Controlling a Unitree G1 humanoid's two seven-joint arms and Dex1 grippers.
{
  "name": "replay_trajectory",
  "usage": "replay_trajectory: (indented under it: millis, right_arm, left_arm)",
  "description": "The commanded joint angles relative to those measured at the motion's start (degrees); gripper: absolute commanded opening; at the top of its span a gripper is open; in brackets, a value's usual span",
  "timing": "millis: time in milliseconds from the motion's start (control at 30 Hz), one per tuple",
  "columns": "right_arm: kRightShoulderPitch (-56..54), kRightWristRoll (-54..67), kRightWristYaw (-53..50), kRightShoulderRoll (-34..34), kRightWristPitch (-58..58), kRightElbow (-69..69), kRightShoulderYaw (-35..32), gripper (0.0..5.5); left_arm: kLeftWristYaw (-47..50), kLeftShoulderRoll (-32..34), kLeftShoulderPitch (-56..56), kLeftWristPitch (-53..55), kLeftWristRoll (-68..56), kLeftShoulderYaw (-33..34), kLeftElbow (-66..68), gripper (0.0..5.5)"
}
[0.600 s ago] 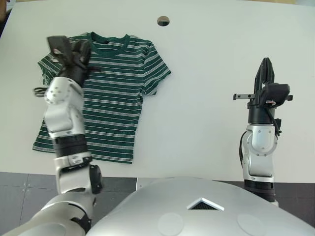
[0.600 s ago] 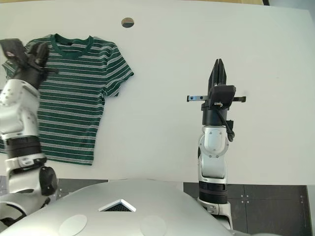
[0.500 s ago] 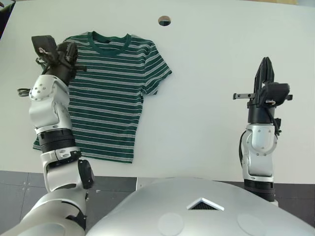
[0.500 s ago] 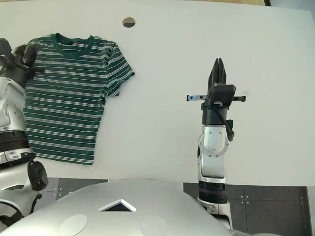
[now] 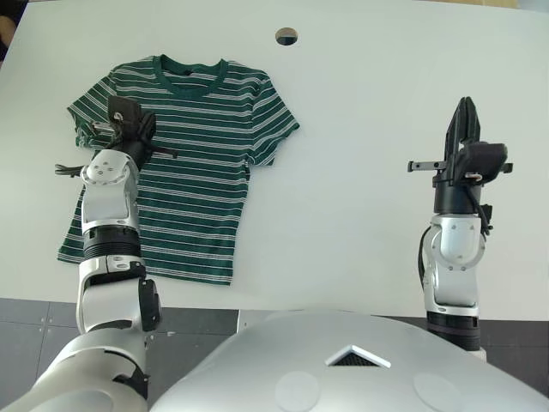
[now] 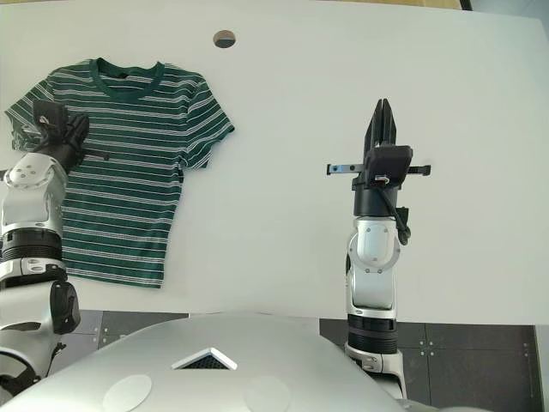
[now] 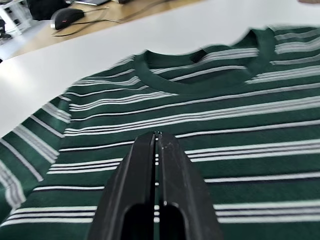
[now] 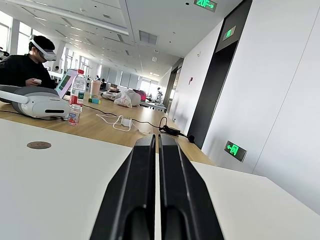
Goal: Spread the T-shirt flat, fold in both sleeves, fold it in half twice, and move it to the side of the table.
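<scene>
Green striped T-shirt (image 5: 206, 172) lies pretty much flat on the far left part of the white bench (image 5: 360, 103), with the sleeve on the left a bit bunched. Left jaws are pinched together, empty, over the shirt near that sleeve. Right jaws, also clenched on nothing, point upward well off to the right.

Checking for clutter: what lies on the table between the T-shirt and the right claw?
Nothing; the table is bare from T-shirt to right claw, as the left eye view shows.

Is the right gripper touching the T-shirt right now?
No, the right gripper stands well apart from the T-shirt, with white table between them.
</scene>
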Motion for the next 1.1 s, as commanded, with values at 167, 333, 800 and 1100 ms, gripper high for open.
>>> replay_trajectory:
  millis: [167,333,800,1100]
  right_arm:
    - [-0.4,0.4,0.6,-0.2,-0.1,-0.8,0.0,0.10]
    - [-0.6,0.7,0.8,-0.2,0.0,-1.4,-0.3,0.10]
    - [-2.4,1.1,1.4,-0.6,-0.1,0.3,0.0,0.10]
    - [-3.2,0.9,2.8,-0.7,2.2,1.3,1.1,0.10]
  left_arm:
    - [1.1,-0.5,6.8,4.6,12.3,-12.6,-12.4,0.13]
    - [-2.4,-2.8,8.4,9.4,15.2,-19.6,-20.8,0.13]
    - [-1.8,-19.4,-6.4,10.9,16.4,-28.4,-12.8,0.13]
    - [-1.1,-26.3,-10.5,10.3,16.1,-30.0,-6.8,0.13]
